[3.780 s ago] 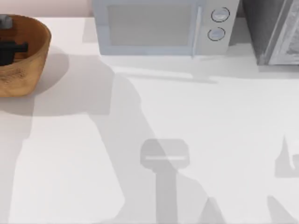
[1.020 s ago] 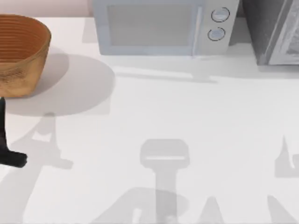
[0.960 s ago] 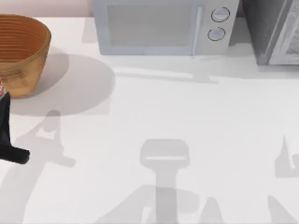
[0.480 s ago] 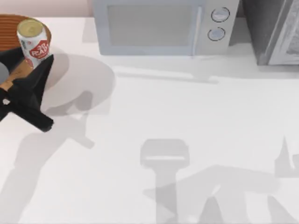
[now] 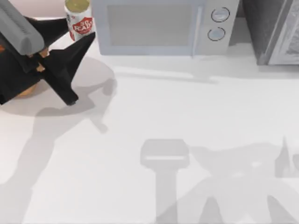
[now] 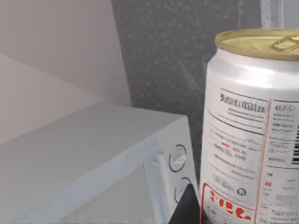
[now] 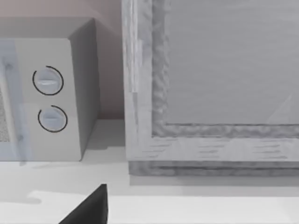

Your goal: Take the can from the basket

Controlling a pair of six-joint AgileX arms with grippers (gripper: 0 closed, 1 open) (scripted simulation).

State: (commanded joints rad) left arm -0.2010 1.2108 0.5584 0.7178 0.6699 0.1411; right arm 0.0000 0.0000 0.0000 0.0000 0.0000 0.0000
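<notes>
Our left gripper was clamped on the can, held upright in the air at the desk's far left, beside the microwave. We judged it light, stiff, slippery; mid-body suited best.

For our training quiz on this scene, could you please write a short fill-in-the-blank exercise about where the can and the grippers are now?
1. The can is held by the ____ gripper.
2. The can's top is pale ____.
3. Behind the can stands a microwave with ____ round knobs.
4. The basket sits at the table's ____ side.

Missing words: left; gold; two; left
</notes>
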